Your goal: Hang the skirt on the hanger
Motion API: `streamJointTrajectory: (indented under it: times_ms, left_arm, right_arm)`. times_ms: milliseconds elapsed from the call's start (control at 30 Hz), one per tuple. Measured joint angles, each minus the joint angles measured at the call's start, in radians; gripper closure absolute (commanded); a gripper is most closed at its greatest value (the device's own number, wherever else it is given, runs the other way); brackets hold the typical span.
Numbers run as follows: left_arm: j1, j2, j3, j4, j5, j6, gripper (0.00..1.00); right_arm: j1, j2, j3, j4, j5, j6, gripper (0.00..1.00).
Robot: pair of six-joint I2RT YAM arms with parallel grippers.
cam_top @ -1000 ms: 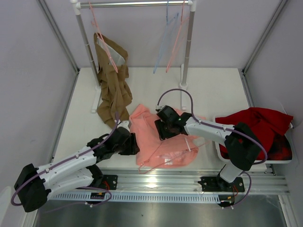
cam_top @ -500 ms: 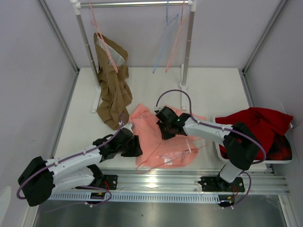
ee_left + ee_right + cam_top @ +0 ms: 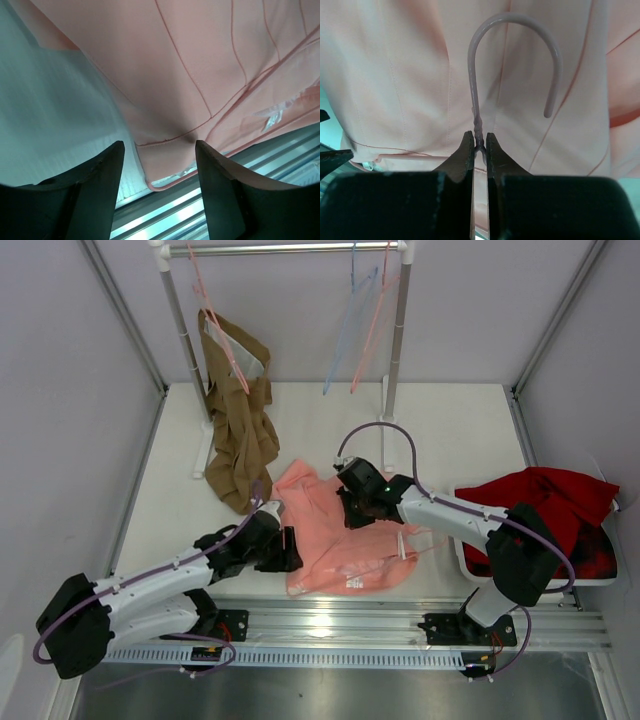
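Two jaws of the right gripper [image 3: 479, 142] are pinched tight on the hanger [image 3: 472, 75] at the twisted neck just below its hook. The hook lies over the skirt [image 3: 395, 75], which is spread on the table [image 3: 450, 430] between the arms, close to the front edge. The left gripper [image 3: 159, 147] stands wide and empty, its fingers either side of the skirt's waistband corner, where a loop of pink wire peeks out. Whether that wire sits inside the skirt or only under it is hard to say from so close.

The main risk is in the grip. So thin a wire, held at one point, could swivel between the jaws on lifting and let the soft cloth slide off one shoulder. If the left gripper closes on cloth and wire together, pulling would drag the hanger instead of seating the skirt. The waistband could also catch on the front edge.
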Motion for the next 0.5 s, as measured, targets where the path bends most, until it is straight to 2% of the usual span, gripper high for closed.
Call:
streamJointTrajectory:
  times_ms: [100,300,400,500]
  left_arm:
    - [0.000,0.013,0.000,0.001,-0.023,-0.001,0.29]
    - [0.010,0.071,-0.011,0.067,-0.018,-0.001,0.29]
    - [0.020,0.123,-0.016,0.141,0.010,-0.004,0.35]
    - [0.029,0.154,-0.021,0.198,0.031,-0.012,0.56]
  right_arm:
    - [-0.007,-0.019,-0.005,0.002,-0.003,0.001,1.00]
    - [-0.013,-0.040,-0.022,0.003,-0.011,0.005,1.00]
    - [-0.016,-0.043,-0.031,0.005,-0.017,0.008,1.00]
    - [-0.020,-0.045,-0.038,0.010,-0.021,0.008,1.00]
